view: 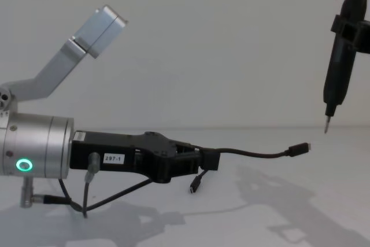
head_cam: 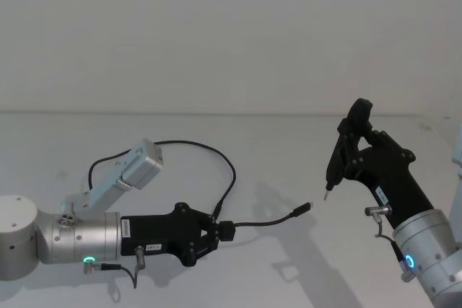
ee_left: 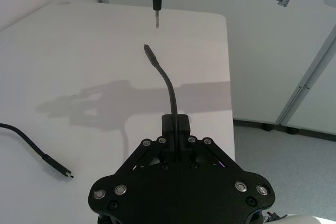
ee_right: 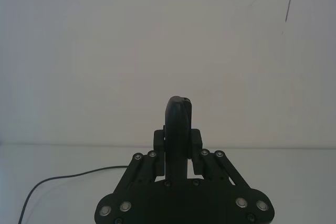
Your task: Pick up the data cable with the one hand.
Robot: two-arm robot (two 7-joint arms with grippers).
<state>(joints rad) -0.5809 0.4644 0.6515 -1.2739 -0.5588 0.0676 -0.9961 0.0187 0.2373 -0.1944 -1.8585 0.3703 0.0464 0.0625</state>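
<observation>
One end of the cable [head_cam: 232, 172] is clamped in your left hand [head_cam: 216, 231], slack lying on the counter [head_cam: 289, 164]; hold that grip and lift straight up, clear of the screwdriver [head_cam: 333, 174] gripped by the right hand [head_cam: 357, 138].

White label [view: 113, 158] on side of left tool [view: 209, 161], chest view: black print reads "297-1". Head view: same label too small to read; second white strip [head_cam: 126, 229] at tool's base, beside silver cylinder [head_cam: 76, 239], illegible. Right tool [head_cam: 359, 138]: small white label [head_cam: 380, 194], illegible.
</observation>
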